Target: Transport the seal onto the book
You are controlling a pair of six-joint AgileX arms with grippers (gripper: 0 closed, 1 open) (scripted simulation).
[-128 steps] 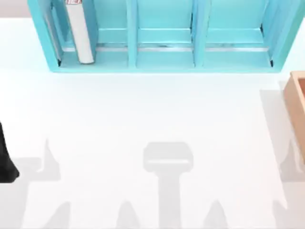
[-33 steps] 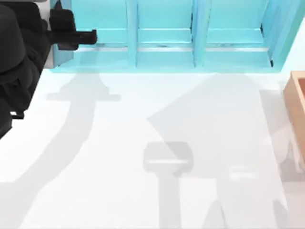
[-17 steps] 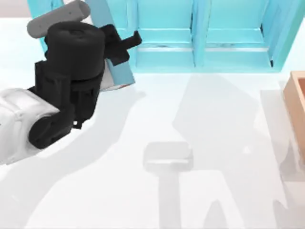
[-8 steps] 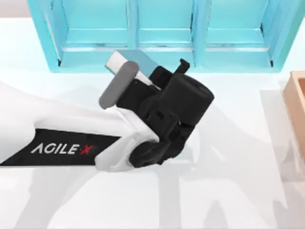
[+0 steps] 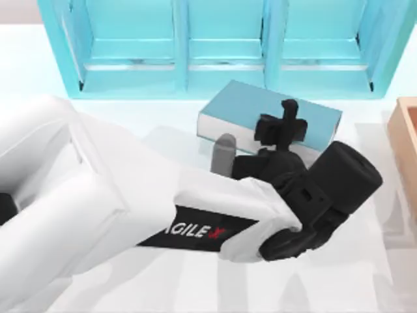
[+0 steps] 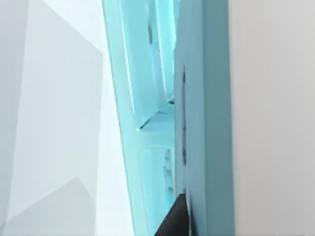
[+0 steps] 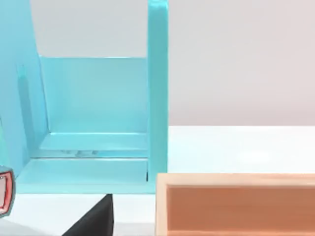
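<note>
The book (image 5: 242, 112), a thick teal hardcover with white page edges, lies slanted in front of the shelf's middle and right bays. My left gripper (image 5: 285, 125) reaches over its near long edge and is shut on it. The white left arm stretches across the table from the left. In the left wrist view the book's teal cover (image 6: 211, 113) runs close along the camera, with a dark finger (image 6: 173, 220) against it. The seal is out of view. A dark wedge (image 7: 93, 217) at the edge of the right wrist view looks like part of my right gripper.
The light-blue compartmented shelf (image 5: 182, 83) stands along the back of the table, also in the right wrist view (image 7: 157, 98). An open wooden box (image 5: 407, 140) sits at the right edge (image 7: 236, 183). The book's red-and-white end (image 7: 4, 192) peeks in beside the shelf.
My left arm has swung rightwards from the shelf's left bay to in front of its right half, carrying the book along. The book now shows its broad cover facing up.
</note>
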